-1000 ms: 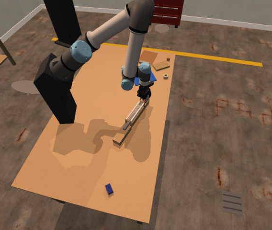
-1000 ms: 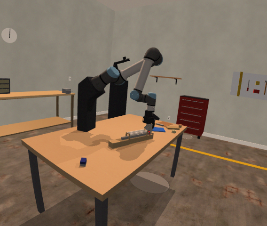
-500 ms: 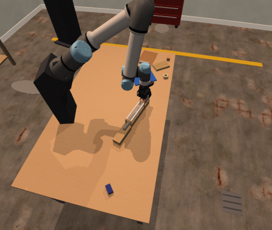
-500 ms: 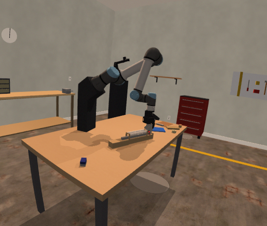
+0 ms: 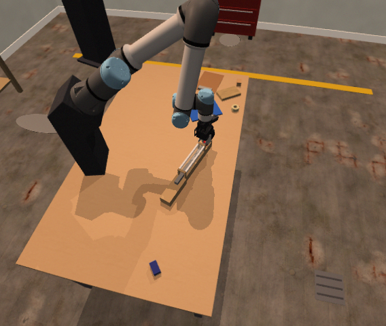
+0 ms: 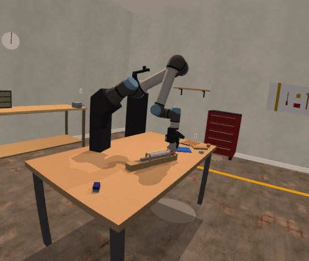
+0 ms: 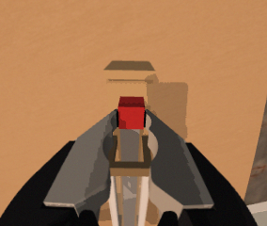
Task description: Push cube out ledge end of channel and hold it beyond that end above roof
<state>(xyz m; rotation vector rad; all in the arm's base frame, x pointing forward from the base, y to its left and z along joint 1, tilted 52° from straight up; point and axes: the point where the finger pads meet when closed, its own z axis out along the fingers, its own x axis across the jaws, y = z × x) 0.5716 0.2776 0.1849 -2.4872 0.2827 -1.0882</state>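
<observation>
The long wooden channel (image 5: 168, 197) (image 6: 133, 166) lies on the table with a roof of pale rods. A grey bar (image 5: 179, 178) (image 6: 144, 159) sticks out of its near, long-ledge end; in the wrist view the bar (image 7: 130, 140) also shows beyond the roof's far end frame (image 7: 130, 168), reaching toward the cube. The red cube (image 7: 132, 118) (image 5: 204, 142) (image 6: 172, 153) is outside that frame, over the short ledge. My gripper (image 7: 131, 110) (image 5: 205, 141) (image 6: 172, 152) is shut on it, one finger against each side. The cube's underside and its contact with the ledge are hidden.
A blue block (image 5: 154, 267) (image 6: 96, 186) lies near the table's front. Behind the gripper are a blue sheet (image 5: 217, 109) (image 6: 184, 149), a wooden board (image 5: 228, 92), a small ring (image 5: 235, 107) and an orange sheet (image 5: 211, 80). The table's right edge runs beside the channel.
</observation>
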